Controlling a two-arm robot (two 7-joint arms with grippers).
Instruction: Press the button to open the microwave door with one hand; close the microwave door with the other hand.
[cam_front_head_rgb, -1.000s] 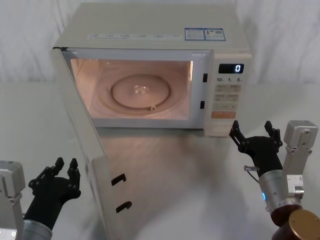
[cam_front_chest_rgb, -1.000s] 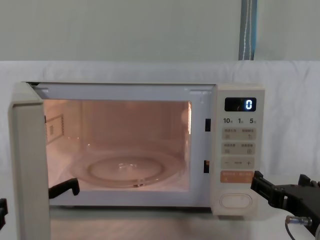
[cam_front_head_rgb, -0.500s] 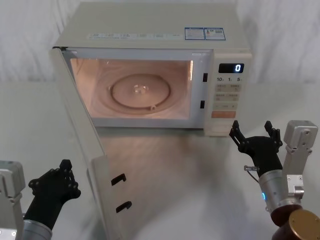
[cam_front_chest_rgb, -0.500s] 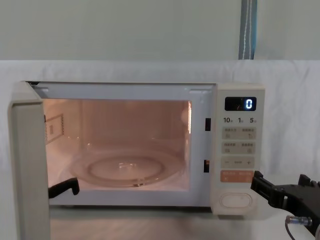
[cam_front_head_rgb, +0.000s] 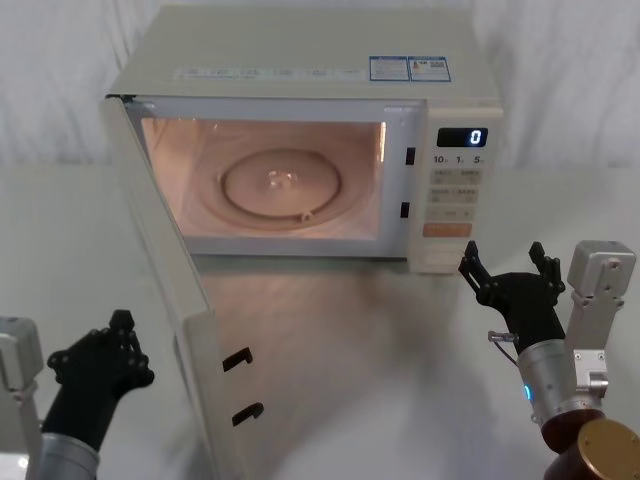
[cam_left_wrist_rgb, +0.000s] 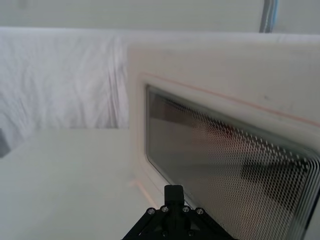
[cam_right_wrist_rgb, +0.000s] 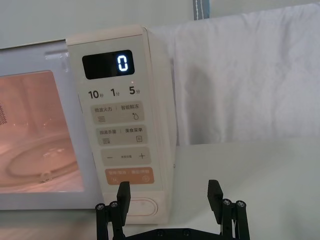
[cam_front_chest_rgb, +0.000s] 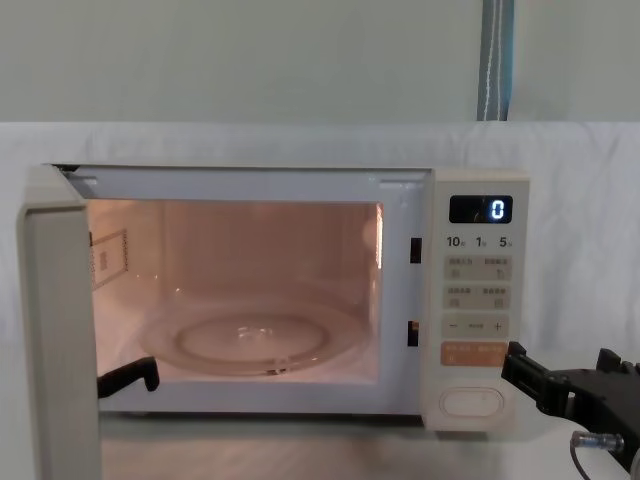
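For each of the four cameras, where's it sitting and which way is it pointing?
Head: high, looking down at the open microwave door; left gripper shut, right gripper open.
Chest: low, facing the cavity; right gripper lower right.
Left wrist: faces the door's window.
Right wrist: faces the button, also in the chest view.

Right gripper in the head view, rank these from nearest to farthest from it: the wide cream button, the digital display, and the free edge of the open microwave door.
From the right gripper, fingers open, in front of the panel's lower right:
1. The button, at the bottom of the control panel, just to its left.
2. The digital display, at the panel's top, farther back.
3. The microwave door, its free edge far over on the robot's left.
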